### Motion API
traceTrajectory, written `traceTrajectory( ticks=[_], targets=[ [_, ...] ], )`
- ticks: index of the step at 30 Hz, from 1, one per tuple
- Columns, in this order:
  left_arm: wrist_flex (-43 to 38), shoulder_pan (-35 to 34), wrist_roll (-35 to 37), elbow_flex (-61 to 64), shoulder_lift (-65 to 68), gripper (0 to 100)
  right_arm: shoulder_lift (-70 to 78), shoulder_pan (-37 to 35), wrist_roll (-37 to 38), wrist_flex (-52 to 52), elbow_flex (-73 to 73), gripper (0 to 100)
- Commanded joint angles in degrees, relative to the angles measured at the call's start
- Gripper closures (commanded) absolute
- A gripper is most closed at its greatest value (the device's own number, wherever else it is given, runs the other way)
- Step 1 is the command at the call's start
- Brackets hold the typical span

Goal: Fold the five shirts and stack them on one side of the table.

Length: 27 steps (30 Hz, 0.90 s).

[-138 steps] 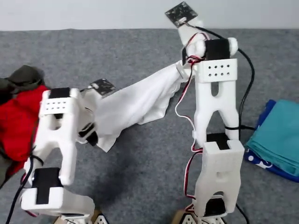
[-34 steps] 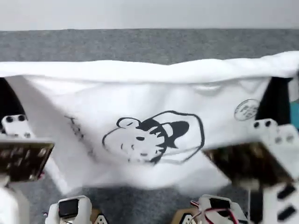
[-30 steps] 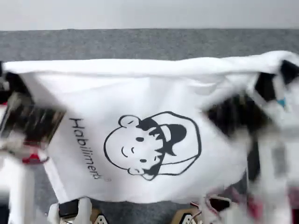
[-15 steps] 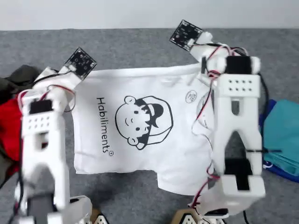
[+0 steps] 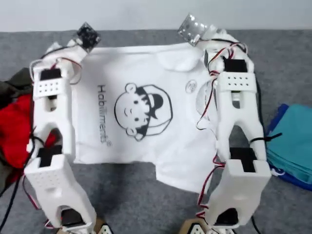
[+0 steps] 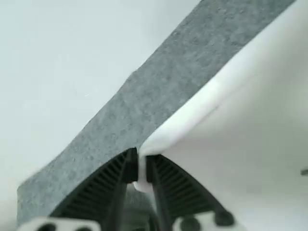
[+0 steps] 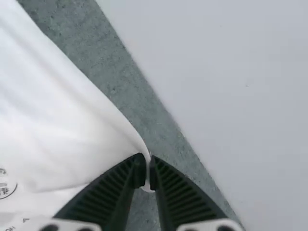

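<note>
A white shirt (image 5: 141, 117) with a black cartoon face print is spread out with its near part on the grey table, its far edge held up near the table's back. My left gripper (image 6: 138, 169) is shut on the shirt's far left corner (image 6: 159, 137); in the high view that arm (image 5: 48, 92) reaches along the shirt's left side. My right gripper (image 7: 144, 174) is shut on the far right corner (image 7: 137, 144), and its arm (image 5: 236, 97) lies over the shirt's right side. A red shirt (image 5: 17, 129) and dark olive cloth (image 5: 17, 83) are heaped at the left edge.
A folded teal shirt (image 5: 292, 141) rests on a blue patterned one (image 5: 280, 170) at the right edge. Behind the table's back edge stands a pale wall (image 5: 146, 14). Bare grey table (image 5: 131, 195) shows between the arm bases at the front.
The shirt was hanging bunched between the grippers, then was held up and stretched wide. It has since been partly laid down and drawn toward the back of the table, its far edge still held up, both grippers still gripping.
</note>
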Motion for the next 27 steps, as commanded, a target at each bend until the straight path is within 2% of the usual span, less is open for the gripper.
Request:
traceTrajectory(
  ticks=[1, 7, 12, 16, 23, 27],
  targets=[
    [7.91, 0.97, -0.7, -8.04, 0.7, 100, -0.92, 0.04, 0.88, -1.19, -0.97, 98.8],
    [22.24, 2.64, -1.41, -10.51, 0.79, 100, -1.45, -0.04, 1.41, 12.26, -1.14, 98.8],
    [36.4, 2.64, -11.34, -10.51, 0.0, 100, -5.58, 0.13, 4.04, 26.51, -1.14, 98.8],
    [46.24, 2.37, -14.68, -10.42, -2.81, 100, -10.15, 0.13, 4.13, 35.65, -1.14, 98.8],
    [57.76, 2.2, -21.89, -10.33, -9.41, 100, -15.43, -0.13, 6.07, 49.1, -1.14, 98.6],
    [60.04, 1.41, -23.38, -9.19, -14.07, 100, -19.21, -0.22, 6.07, 56.66, -1.14, 98.5]
  ],
)
